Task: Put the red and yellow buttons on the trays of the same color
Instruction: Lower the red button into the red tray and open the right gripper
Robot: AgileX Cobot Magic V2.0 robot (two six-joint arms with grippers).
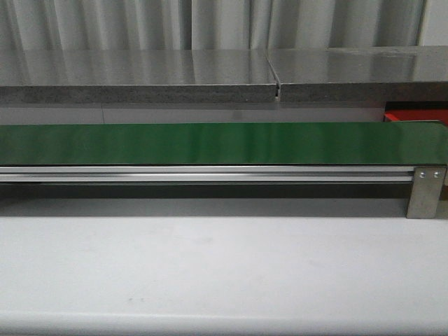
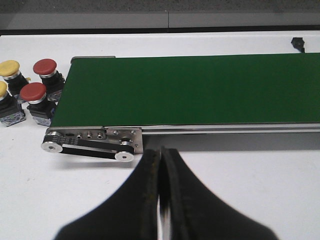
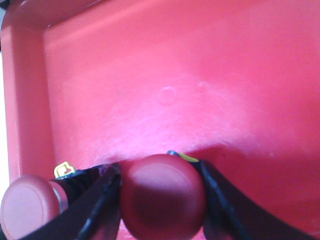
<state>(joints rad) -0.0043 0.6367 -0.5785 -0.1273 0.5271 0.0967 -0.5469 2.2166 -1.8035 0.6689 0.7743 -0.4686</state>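
Note:
My right gripper (image 3: 159,169) is shut on a red button (image 3: 162,200), its jaws pressed to both sides of the domed cap, low over the floor of the red tray (image 3: 200,75). A second red button (image 3: 27,205) lies in the tray beside it. In the front view only a corner of the red tray (image 1: 414,115) shows, behind the belt's right end. My left gripper (image 2: 161,152) is shut and empty over the white table. Beyond it, off the belt's end, stand two red buttons (image 2: 45,67) (image 2: 33,92) and two yellow buttons (image 2: 9,69) (image 2: 2,90). No yellow tray is in view.
The long green belt (image 2: 200,90) runs across the table, with its pulley and metal bracket (image 2: 95,142) just ahead of my left gripper. A grey shelf (image 1: 210,73) stands behind the belt. A metal leg (image 1: 427,190) holds the belt's right end.

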